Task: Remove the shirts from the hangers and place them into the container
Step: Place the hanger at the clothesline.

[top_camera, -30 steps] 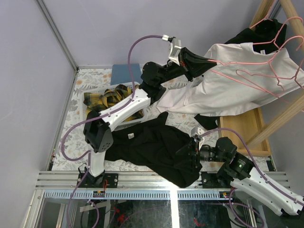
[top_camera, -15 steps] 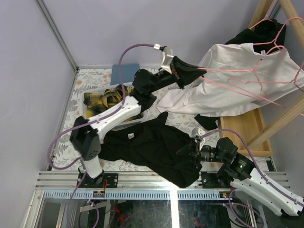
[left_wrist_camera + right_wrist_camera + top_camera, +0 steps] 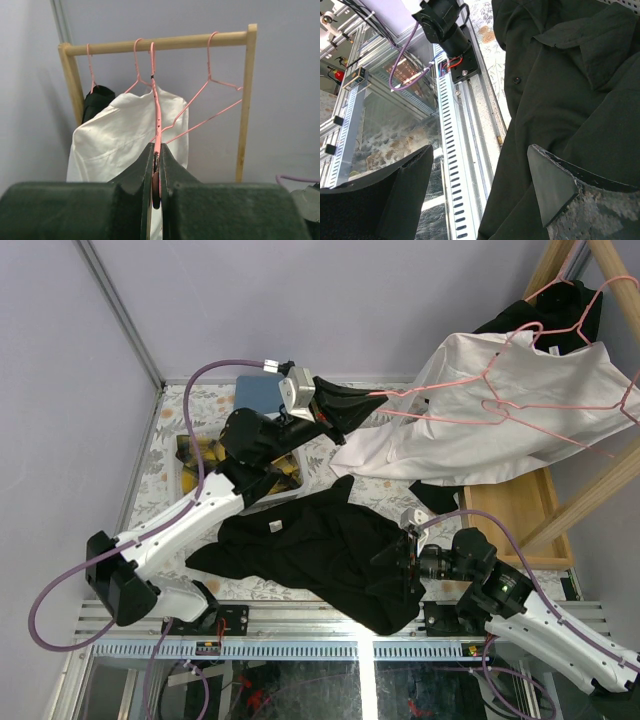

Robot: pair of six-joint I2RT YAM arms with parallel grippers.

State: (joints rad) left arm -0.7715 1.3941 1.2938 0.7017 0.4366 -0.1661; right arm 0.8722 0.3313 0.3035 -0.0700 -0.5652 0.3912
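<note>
The white shirt [image 3: 500,410] is hanging on the wooden rack [image 3: 160,44]. The left end effector [image 3: 156,151] is clamping the wire of a pink hanger [image 3: 156,107] that is off the rack. This hanger is not carrying the shirt.

A second black shirt [image 3: 95,102] is hanging at the rack's end.

A black shirt [image 3: 300,545] is lying on the tabletop [image 3: 150,465] in front of the rack. The right end effector [image 3: 480,155] is hovering over it with fingers apart.

The container [image 3: 181,465], well left of the rack, is holding the plaid shirt [image 3: 197,450].

Judged progress: one shirt is stowed and three are remaining.
</note>
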